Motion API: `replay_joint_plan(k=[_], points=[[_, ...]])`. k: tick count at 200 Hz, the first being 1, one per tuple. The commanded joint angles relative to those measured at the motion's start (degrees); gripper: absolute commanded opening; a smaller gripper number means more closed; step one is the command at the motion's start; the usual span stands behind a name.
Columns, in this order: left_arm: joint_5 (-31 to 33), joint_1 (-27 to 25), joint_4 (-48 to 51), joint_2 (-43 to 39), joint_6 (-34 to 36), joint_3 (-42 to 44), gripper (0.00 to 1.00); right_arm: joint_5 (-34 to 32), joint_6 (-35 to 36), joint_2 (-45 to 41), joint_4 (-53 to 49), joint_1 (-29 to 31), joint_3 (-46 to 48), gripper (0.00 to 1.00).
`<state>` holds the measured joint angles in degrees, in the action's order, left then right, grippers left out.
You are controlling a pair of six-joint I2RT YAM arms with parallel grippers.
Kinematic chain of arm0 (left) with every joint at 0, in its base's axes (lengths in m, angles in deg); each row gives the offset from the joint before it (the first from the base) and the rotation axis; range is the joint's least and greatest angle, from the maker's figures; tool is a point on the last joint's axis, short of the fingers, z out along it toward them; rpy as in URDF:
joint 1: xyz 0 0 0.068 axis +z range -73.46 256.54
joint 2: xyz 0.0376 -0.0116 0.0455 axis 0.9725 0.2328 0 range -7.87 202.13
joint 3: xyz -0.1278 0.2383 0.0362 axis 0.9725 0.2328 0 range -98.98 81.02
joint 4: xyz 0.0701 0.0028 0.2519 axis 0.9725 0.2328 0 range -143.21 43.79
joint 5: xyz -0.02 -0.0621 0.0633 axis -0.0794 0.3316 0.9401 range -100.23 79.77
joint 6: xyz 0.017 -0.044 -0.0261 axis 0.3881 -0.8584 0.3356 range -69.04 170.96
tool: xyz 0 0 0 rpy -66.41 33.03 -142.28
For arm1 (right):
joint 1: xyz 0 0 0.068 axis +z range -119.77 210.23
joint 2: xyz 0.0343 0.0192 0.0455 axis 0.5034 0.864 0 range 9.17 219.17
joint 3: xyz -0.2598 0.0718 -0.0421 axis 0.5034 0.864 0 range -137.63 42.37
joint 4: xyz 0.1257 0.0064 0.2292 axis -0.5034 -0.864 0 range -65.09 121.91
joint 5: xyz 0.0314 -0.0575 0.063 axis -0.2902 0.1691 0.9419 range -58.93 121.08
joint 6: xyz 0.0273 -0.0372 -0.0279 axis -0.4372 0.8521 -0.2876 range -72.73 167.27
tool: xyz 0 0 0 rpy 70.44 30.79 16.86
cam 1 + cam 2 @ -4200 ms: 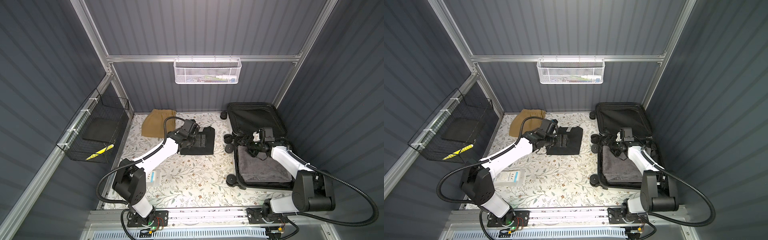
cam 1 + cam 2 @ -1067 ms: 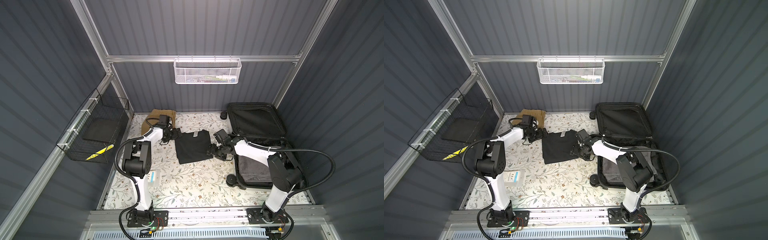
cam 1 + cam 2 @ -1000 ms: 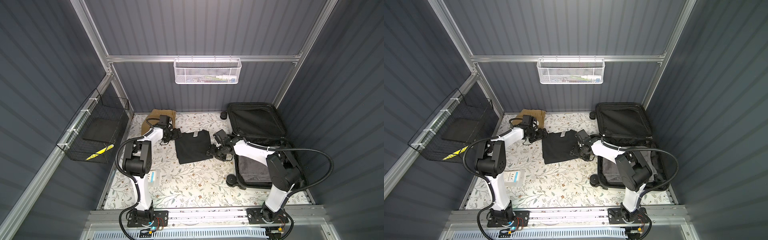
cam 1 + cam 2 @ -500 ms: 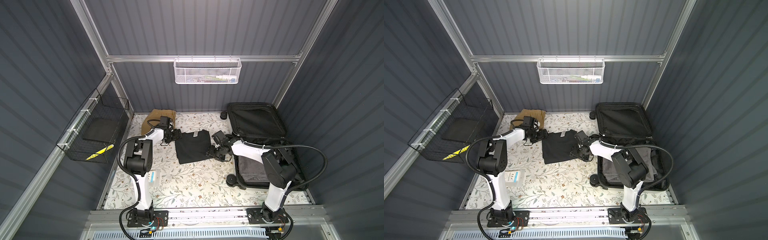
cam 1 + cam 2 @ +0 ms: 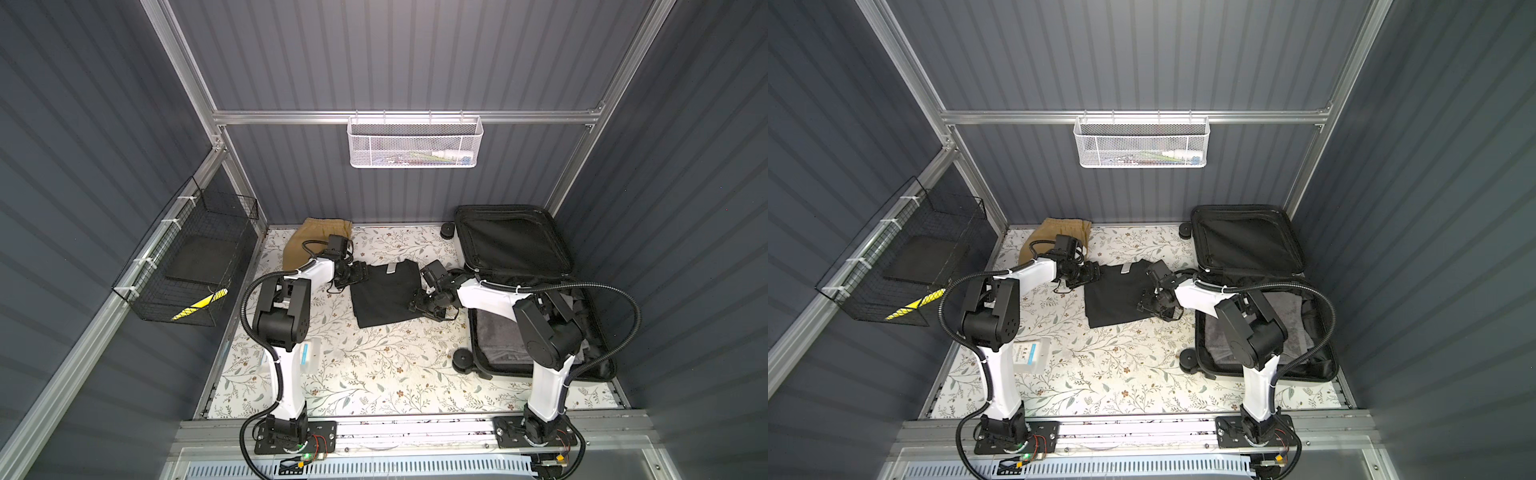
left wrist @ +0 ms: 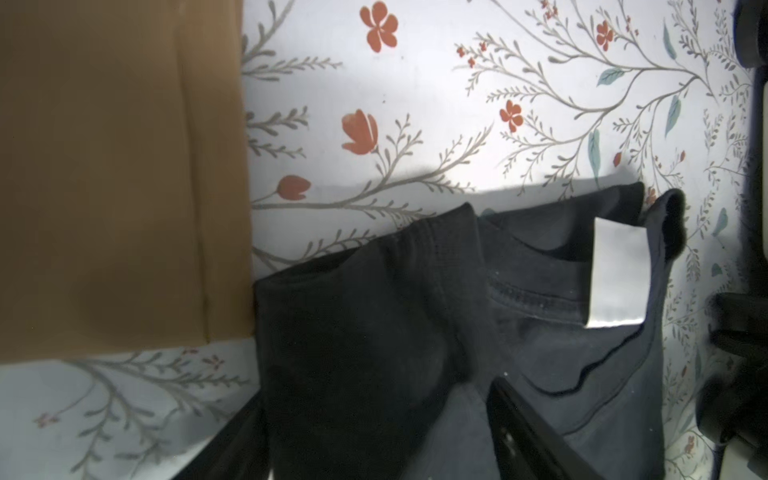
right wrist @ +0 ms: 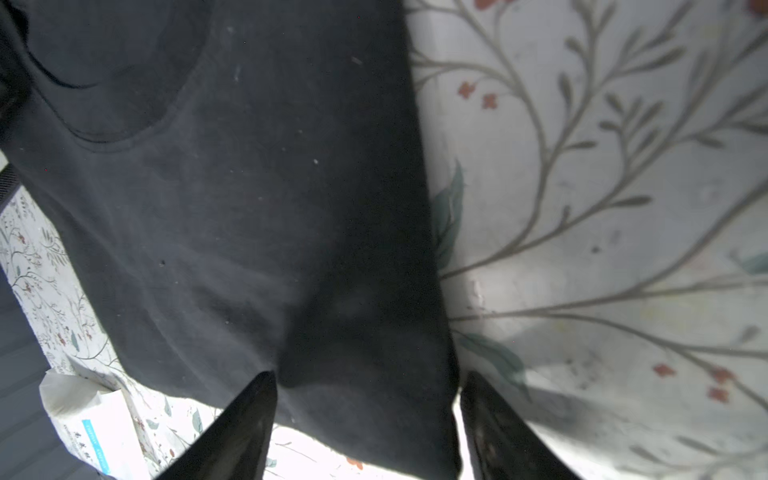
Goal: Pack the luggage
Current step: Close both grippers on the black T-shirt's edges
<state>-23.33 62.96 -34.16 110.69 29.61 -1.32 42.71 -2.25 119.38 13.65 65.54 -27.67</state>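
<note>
The luggage [image 5: 513, 249] lies open at the right in both top views, its black-lined lid up against the back wall and a grey cloth [image 5: 494, 336] in its base. A folded black T-shirt [image 5: 384, 297] lies on the floral mat to its left. My left gripper [image 5: 360, 272] is at the shirt's left collar corner, and my right gripper [image 5: 417, 305] is at its right edge. In the left wrist view the left gripper [image 6: 374, 436] is open, with the black shirt [image 6: 374, 332] between its fingers [image 6: 528, 432]. In the right wrist view the right gripper [image 7: 368, 415] is open astride the shirt's edge [image 7: 291, 208].
A tan folded garment [image 5: 320, 237] lies at the back left, close behind my left wrist. A white packet [image 5: 1030, 353] lies by the left arm's base. A black wire basket [image 5: 187, 266] hangs on the left wall and a white mesh basket [image 5: 415, 143] on the back rail.
Since four seconds ago the right gripper has left the luggage for the shirt's right edge, and the left gripper has moved to its left corner. Over the last second both arms barely shifted.
</note>
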Motion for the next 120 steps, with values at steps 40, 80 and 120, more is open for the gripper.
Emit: replay_joint_plan(k=[40,80,120], points=[[0.7,-0.3,1.5,3.3,1.0,-1.6,0.61,2.4,-0.2,2.1,1.1,0.2,-0.3,0.41],[-1.3,-0.3,1.0,2.2,1.4,-3.1,0.08,3.3,0.8,0.9,0.7,-0.1,-1.1,0.07],[-4.5,-0.3,-0.1,-2.6,0.3,-4.0,0.00,3.4,2.5,-4.2,-1.8,-1.0,-2.1,0.00]])
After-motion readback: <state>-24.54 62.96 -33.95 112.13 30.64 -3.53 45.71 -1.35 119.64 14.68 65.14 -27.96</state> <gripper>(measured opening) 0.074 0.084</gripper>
